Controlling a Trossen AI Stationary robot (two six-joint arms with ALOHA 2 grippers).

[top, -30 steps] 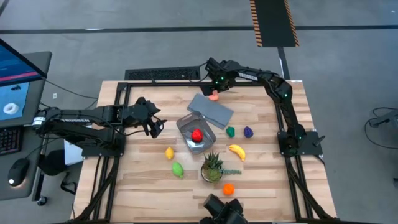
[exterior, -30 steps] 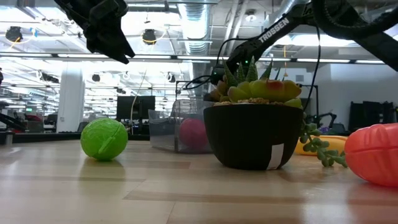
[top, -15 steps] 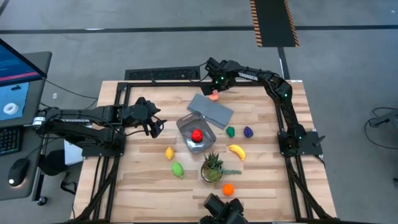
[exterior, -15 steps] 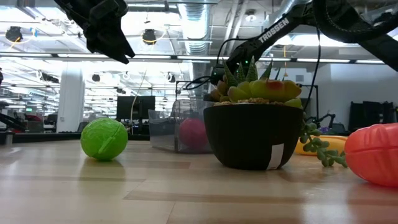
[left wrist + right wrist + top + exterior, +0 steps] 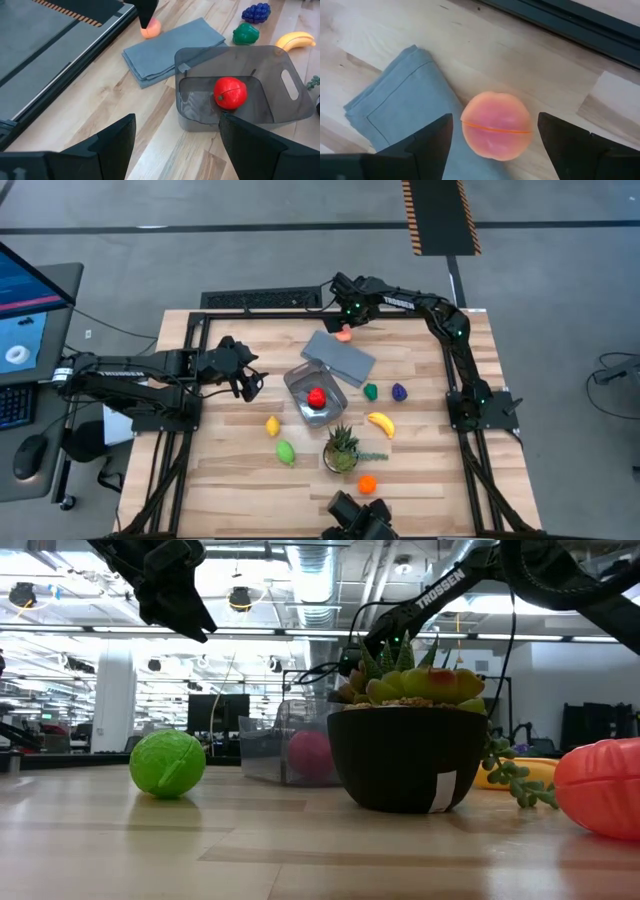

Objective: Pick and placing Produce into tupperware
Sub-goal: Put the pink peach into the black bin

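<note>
The clear tupperware [image 5: 315, 395] stands mid-table with a red fruit [image 5: 317, 398] in it, also seen in the left wrist view as the tupperware [image 5: 235, 85] and red fruit [image 5: 230, 92]. A pink-orange peach [image 5: 495, 132] sits on the wood at the edge of a folded grey-blue cloth [image 5: 405, 100]. My right gripper [image 5: 495, 150] hangs over the peach [image 5: 344, 334], open, one finger on either side, with a small gap each side. My left gripper [image 5: 245, 383] hovers open to the left of the tupperware. A lemon [image 5: 272, 425], a lime [image 5: 286, 451], a banana [image 5: 380, 422], a green pepper [image 5: 371, 391], purple grapes [image 5: 400, 392] and an orange [image 5: 367, 483] lie on the table.
A potted spiky plant [image 5: 342, 450] stands near the table's near edge, just beyond the tupperware's near side. The grey-blue cloth [image 5: 338, 356] lies between the peach and the tupperware. A dark frame rail [image 5: 560, 20] runs along the far edge close behind the peach.
</note>
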